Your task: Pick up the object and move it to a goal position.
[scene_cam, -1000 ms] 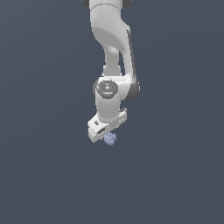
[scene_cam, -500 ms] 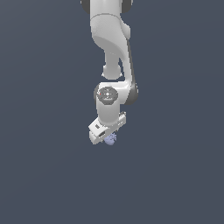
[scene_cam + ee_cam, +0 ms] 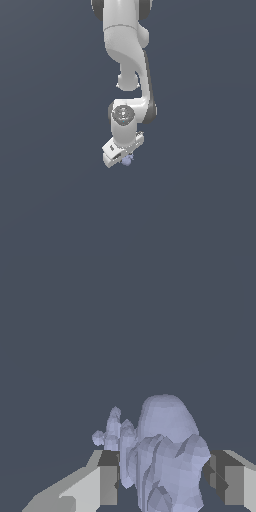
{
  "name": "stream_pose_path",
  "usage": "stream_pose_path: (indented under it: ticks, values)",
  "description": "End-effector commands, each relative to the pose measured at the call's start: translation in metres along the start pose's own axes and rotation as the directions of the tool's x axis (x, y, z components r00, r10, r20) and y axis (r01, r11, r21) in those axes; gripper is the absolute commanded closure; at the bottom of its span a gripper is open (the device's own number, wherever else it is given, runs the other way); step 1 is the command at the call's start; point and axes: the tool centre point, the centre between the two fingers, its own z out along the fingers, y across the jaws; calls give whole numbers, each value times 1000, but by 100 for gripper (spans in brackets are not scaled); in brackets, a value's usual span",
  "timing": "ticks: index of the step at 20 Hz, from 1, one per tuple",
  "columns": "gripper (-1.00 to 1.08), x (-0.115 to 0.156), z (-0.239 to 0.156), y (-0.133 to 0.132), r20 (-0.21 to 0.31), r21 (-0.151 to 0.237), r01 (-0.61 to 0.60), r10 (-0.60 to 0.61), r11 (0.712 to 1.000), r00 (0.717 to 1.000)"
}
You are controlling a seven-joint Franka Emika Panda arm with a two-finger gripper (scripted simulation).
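arm hanging down, claw point(image 3: 127, 159) open around object

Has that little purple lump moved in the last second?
Barely, if at all. In the exterior view the object sits almost where it did in the picture, tucked under the gripper. The plain backdrop offers no fixed landmark to judge finer movement.

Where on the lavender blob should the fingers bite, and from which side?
Across the blob's broad rounded body, one finger on each flank, as the wrist view shows it sitting now. The thin bumpy spikes at one side look too small to clamp. The gripper comes from above; whether the pads touch is unclear.
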Motion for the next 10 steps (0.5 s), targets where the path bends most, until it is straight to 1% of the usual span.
stream_pose_path:
  ticks: [1,10]
  values:
    - [108,0,0,0,0,0,0,0,1000,1000]
    - [108,0,-1,0,0,0,0,0,1000,1000]
